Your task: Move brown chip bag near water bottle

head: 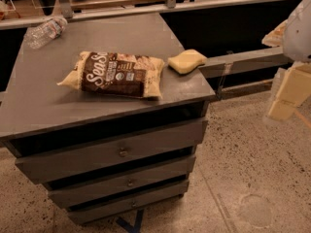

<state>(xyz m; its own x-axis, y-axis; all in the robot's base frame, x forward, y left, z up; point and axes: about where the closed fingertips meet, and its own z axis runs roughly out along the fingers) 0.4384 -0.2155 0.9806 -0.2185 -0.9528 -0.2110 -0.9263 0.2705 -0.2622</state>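
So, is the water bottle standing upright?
No, the water bottle lies on its side at the far left corner of the cabinet; the gripper hangs off to the right.

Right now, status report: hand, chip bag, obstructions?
Hand right of drawer cabinet, touching nothing. Brown chip bag flat mid-top; water bottle lying at back-left corner. Yellow sponge right of bag, not between them.

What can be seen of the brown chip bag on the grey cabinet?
The large pillow-shaped brown chip bag has a dark brown middle with white script lettering and pale cream ends, like plastic film. It lies flat on the grey cabinet top, touching nothing else. The yellow sponge block sits close on its right, apart; the clear plastic water bottle lies at the back left corner. The end effector is off to the right.
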